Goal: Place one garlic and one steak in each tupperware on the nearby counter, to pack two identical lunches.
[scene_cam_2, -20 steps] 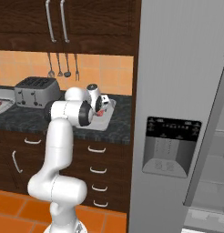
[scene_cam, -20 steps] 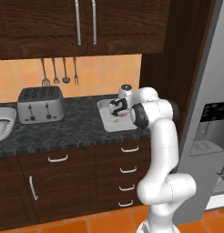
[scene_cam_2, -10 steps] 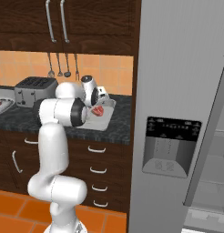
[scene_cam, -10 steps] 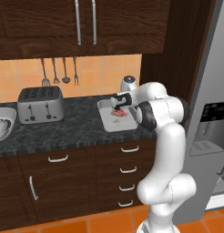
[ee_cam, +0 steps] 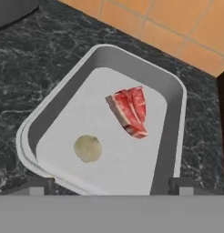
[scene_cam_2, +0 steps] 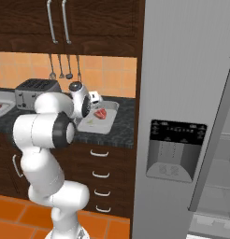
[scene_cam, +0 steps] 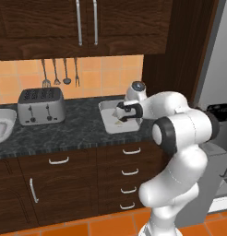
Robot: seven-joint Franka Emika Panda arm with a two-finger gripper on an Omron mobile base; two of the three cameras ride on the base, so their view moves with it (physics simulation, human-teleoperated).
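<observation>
One steak (ee_cam: 130, 112), seemingly lengthwise along tupperware (ee_cam: 173, 98).

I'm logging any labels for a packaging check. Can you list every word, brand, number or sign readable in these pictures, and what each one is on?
None can be read.
The rectangular tupperware is plain, with no print on its rim or floor.
The steak and the garlic in it carry no label.
The toaster shows only dark slots and small knobs, no brand.
The fridge dispenser panel has faint pale marks, too small and blurred to read.
</observation>
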